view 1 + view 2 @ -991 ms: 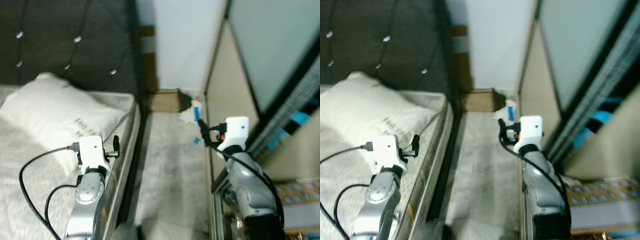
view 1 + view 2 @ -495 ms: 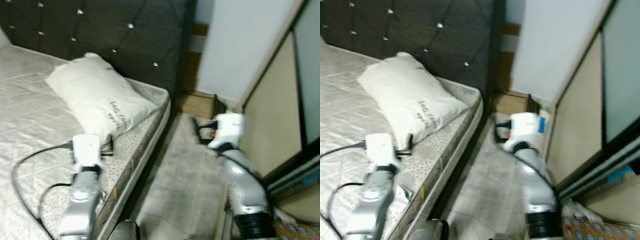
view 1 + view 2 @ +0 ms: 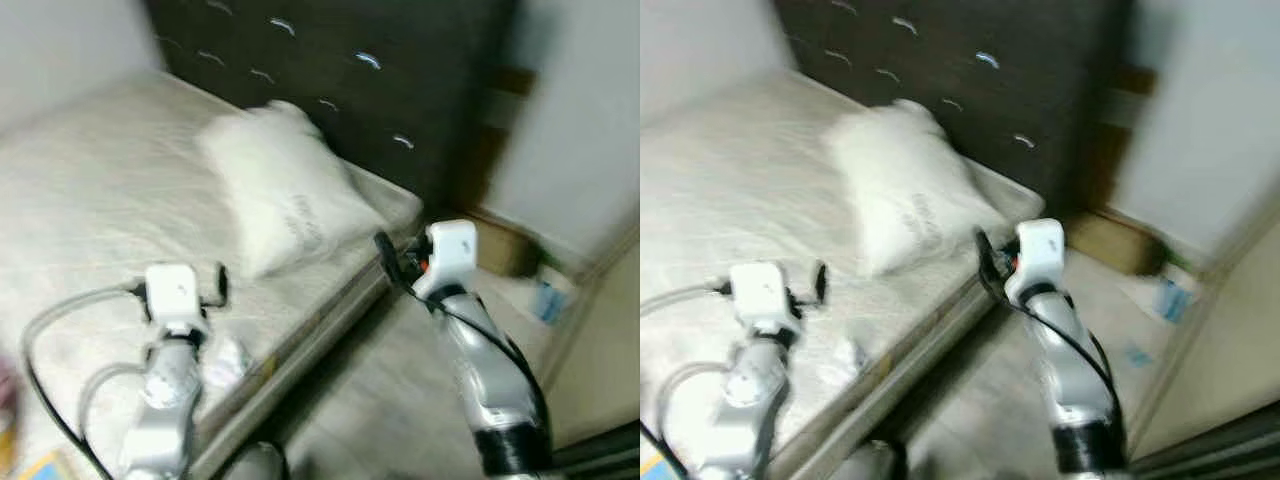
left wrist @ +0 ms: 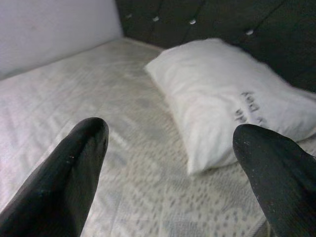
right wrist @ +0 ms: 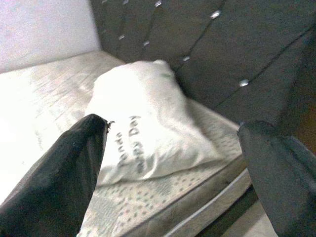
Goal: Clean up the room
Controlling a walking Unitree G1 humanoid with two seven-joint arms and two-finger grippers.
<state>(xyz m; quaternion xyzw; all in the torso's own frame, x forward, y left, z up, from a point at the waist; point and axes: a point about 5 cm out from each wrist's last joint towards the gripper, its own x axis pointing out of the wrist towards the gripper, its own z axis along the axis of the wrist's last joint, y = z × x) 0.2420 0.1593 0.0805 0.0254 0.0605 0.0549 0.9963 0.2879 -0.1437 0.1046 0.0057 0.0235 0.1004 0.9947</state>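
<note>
A white pillow (image 3: pixel 290 200) with dark lettering lies on the pale mattress (image 3: pixel 90 200), up against the dark tufted headboard (image 3: pixel 380 70). A small crumpled white scrap (image 3: pixel 226 360) rests on the mattress near its edge. My left gripper (image 3: pixel 220 285) hovers over the bed, just short of the pillow; in the left wrist view it (image 4: pixel 170 133) is open with nothing between its fingers (image 4: pixel 79 168). My right gripper (image 3: pixel 385 250) hangs by the bed's corner, open and empty, facing the pillow (image 5: pixel 143 123). The head views are blurred.
A strip of floor (image 3: pixel 400 420) runs between the bed's side and the wall on the right. A brown cardboard box (image 3: pixel 500 245) and blue-and-white litter (image 3: pixel 545 298) lie at its far end. Something colourful (image 3: pixel 12 440) shows at the bed's near left.
The camera has swung left, so the bed and pillow now take up most of the head views and the sliding door has mostly gone. Both grippers are held out as before.
</note>
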